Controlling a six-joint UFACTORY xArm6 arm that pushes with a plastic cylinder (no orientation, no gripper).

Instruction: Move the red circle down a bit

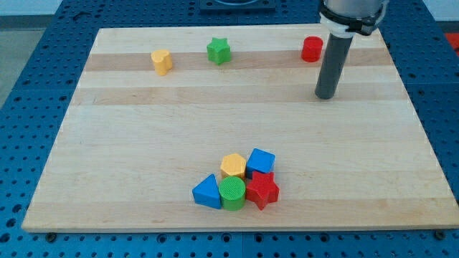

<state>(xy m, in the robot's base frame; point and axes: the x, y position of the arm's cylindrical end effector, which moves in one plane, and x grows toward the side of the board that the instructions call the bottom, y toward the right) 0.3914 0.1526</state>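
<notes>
Pale wood, with lighter and darker strips running across it, makes up the board point(143, 143), which lies on a blue table point(29, 72) dotted with rows of small holes. No box, tray or bowl stands on it; the blocks lie straight on the wood.

Near the view's top edge sit three blocks, well apart from each other: a yellow block point(162, 61) with flat angled sides toward the left, a green star point(219, 51) beside it to the right, and the red circle point(312, 49), a short round cylinder, farther right again.

Low on the board, around the middle, five blocks are bunched so that they touch: a blue triangle point(207, 192) at the left, a green circle point(232, 193) with a ridged top next to it, a red star point(262, 191) at the right, a yellow block with angled sides point(233, 165) behind, and a blue cube point(261, 160) behind and to the right.

All the blocks look matt.

I have no fingers, only a straight dark grey rod hanging from a white-ringed collar. My tip point(326, 96) stands on bare wood just below and slightly right of the red circle, near it but not touching, and holds nothing.
</notes>
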